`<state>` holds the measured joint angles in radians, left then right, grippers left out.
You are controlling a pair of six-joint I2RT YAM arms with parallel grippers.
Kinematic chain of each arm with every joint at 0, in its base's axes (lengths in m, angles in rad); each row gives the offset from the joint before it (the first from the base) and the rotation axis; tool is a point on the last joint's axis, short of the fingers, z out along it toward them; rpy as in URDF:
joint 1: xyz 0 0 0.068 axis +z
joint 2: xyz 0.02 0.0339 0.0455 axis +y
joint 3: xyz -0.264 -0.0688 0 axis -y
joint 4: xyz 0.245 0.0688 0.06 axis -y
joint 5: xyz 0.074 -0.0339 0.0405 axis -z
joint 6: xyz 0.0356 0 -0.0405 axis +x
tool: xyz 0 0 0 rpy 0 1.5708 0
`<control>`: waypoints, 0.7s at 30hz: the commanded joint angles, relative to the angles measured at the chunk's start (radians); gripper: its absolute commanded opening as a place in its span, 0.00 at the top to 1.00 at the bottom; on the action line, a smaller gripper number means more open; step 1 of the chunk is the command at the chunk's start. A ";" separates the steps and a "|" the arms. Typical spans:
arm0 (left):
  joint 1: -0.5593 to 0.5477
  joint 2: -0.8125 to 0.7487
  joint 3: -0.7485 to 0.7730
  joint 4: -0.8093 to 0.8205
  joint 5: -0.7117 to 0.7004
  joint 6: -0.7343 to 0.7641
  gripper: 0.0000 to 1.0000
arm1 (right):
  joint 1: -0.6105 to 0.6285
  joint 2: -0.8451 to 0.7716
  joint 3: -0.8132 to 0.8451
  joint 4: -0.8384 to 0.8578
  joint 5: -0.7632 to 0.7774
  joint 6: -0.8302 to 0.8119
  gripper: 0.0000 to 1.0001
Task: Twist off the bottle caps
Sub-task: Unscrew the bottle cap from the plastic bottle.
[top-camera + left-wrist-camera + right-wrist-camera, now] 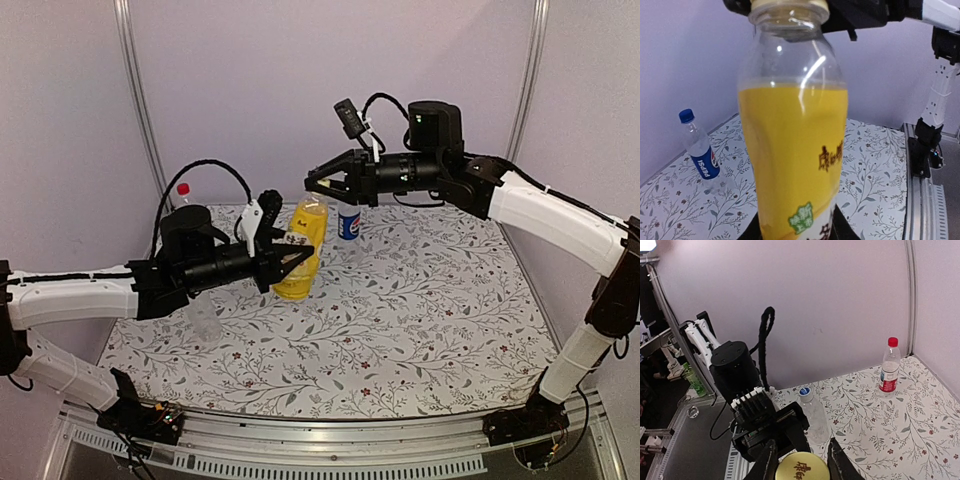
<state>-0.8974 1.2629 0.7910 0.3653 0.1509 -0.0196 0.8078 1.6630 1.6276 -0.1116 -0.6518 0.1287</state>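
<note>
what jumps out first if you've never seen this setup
The big yellow bottle near the middle of the table stands out: the left gripper clamps its body and the right gripper pinches its yellow cap. Just behind it stands a small blue-label bottle, and a red-capped bottle sits in the far left corner.

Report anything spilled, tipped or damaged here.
Nothing stands out. The yellow-liquid plastic bottle is held roughly upright, its yellow cap on; the blue-label bottle and red-capped bottle stand upright; no liquid on the floral tablecloth.
</note>
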 commanded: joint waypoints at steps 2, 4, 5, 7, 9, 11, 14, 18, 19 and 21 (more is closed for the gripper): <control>0.000 -0.033 -0.048 0.216 0.528 -0.001 0.75 | -0.027 -0.028 0.027 -0.077 -0.459 -0.296 0.91; 0.003 -0.020 -0.044 0.233 0.597 -0.027 0.75 | -0.032 -0.010 0.074 -0.149 -0.513 -0.337 0.91; 0.004 -0.013 -0.039 0.231 0.619 -0.033 0.75 | -0.032 -0.001 0.088 -0.174 -0.523 -0.352 0.91; 0.007 -0.001 -0.033 0.230 0.639 -0.046 0.75 | -0.033 0.007 0.098 -0.204 -0.524 -0.381 0.90; 0.009 0.001 -0.032 0.231 0.639 -0.050 0.75 | -0.033 0.006 0.097 -0.212 -0.511 -0.393 0.88; 0.013 0.001 -0.032 0.233 0.629 -0.056 0.75 | -0.033 0.004 0.095 -0.216 -0.497 -0.394 0.85; 0.017 0.001 -0.029 0.223 0.580 -0.058 0.76 | -0.033 0.004 0.097 -0.217 -0.456 -0.380 0.77; 0.020 0.000 -0.015 0.172 0.440 -0.049 0.76 | -0.033 0.001 0.098 -0.214 -0.366 -0.342 0.55; 0.020 0.000 -0.011 0.157 0.392 -0.045 0.77 | -0.033 -0.002 0.098 -0.210 -0.334 -0.330 0.47; 0.019 -0.001 0.000 0.125 0.290 -0.039 0.77 | -0.033 -0.007 0.097 -0.197 -0.273 -0.285 0.34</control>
<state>-0.8810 1.2701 0.7528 0.5079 0.5957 -0.0837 0.7910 1.6527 1.7008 -0.3161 -1.0702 -0.2131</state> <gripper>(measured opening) 0.256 0.566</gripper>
